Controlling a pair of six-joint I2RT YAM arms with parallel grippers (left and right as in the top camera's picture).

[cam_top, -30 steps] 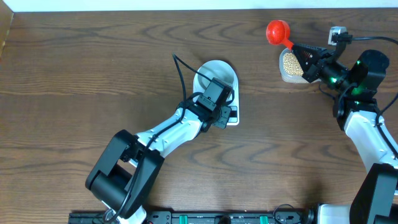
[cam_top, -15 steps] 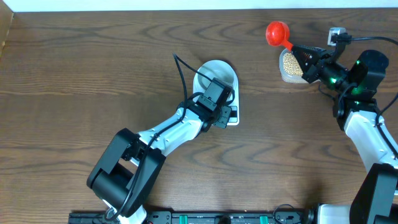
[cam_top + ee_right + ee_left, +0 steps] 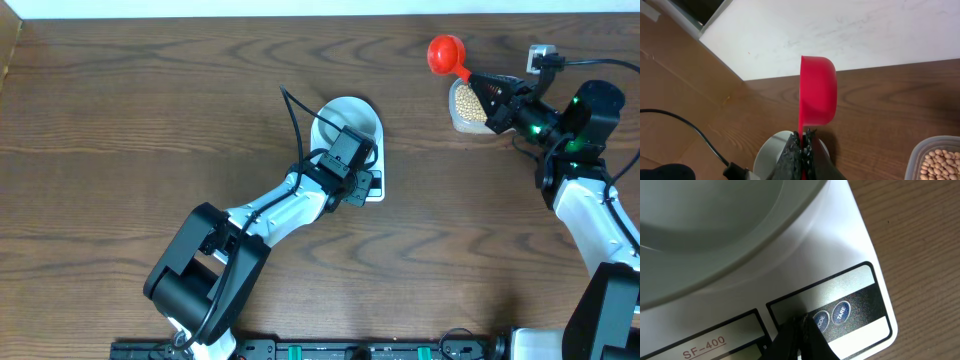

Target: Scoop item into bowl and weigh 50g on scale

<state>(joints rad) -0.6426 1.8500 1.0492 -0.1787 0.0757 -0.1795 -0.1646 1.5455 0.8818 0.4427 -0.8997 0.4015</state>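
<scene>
Bowl (image 3: pixel 346 113) on scale (image 3: pixel 860 255); beans (image 3: pixel 939 161) in clear tub (image 3: pixel 466 108) on worktop (image 3: pixel 150 120).
Left jaws fully closed, empty, tips at scale buttons (image 3: pixel 832 316). Right jaws clamp red scoop (image 3: pixel 817 90) near tub. Unchanged since earlier frame.

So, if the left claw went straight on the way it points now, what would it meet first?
The scale. The shut left claw points down at its dark button panel, just left of the MODE button. It looks very close, but the wrist view cannot show whether it already touches.
</scene>
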